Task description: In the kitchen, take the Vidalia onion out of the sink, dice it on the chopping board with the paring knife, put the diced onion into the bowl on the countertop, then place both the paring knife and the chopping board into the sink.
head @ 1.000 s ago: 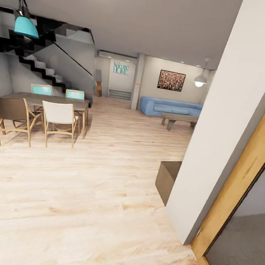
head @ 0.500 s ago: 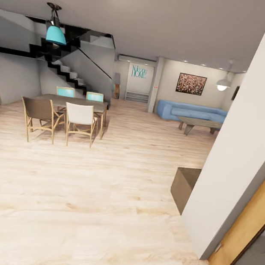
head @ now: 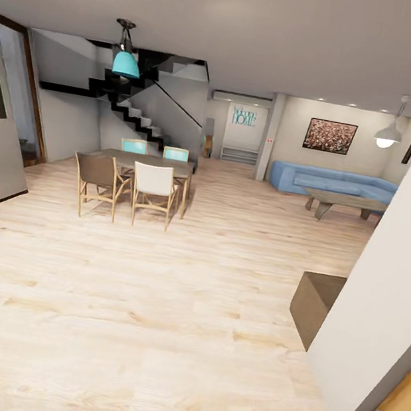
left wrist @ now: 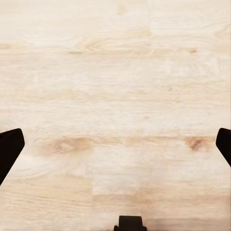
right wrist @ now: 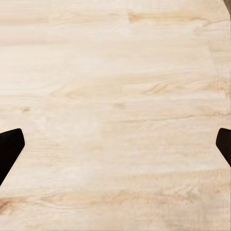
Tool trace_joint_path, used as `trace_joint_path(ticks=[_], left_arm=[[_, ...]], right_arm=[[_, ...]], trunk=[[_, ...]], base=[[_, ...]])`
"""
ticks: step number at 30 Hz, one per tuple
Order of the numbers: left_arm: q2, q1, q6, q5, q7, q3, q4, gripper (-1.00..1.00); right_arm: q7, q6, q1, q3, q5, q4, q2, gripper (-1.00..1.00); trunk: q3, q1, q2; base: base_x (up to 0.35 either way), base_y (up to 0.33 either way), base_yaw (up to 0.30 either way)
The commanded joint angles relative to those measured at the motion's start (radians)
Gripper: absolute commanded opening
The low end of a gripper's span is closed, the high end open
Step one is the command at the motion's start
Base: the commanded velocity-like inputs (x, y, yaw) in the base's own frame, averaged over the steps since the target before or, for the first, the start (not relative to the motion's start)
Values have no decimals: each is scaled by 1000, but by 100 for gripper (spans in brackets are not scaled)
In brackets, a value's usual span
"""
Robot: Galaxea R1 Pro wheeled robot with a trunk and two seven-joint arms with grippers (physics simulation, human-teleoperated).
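Robot in transit over pale wooden plank floor (head: pixel 143 329) | wooden dining table (head: pixel 147 163), blue sofa (head: pixel 331 182) ahead | left claw (left wrist: pixel 115 144), right claw (right wrist: pixel 115 147) both spread apart, empty | onion unseen; task seemingly unstarted

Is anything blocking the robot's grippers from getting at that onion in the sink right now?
That can't be judged here: the pictures show a living and dining room, with a dining table, a blue sofa and a white wall close on the right. Both wrist views show open grippers, left gripper and right gripper, over bare wooden floor.
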Motion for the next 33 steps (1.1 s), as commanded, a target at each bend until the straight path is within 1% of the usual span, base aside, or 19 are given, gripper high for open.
trace_joint_path(ticks=[1,19,24,33], left_arm=[[0,0,-1,2,0,0,-1,100],[0,0,-1,2,0,-1,1,100],[-1,0,-1,1,0,0,17,100],[-2,0,-1,0,0,1,20,100]], right_arm=[[-3,-3,-1,0,1,1,0,100],[-3,-3,-1,1,1,1,0,100],[-3,-3,-1,1,1,1,0,100],[-3,-4,-1,1,1,1,2,100]], trunk=[[-1,0,0],[-1,0,0],[-1,0,0],[-1,0,0]], base=[[0,0,277],[0,0,277],[0,0,277],[0,0,277]])
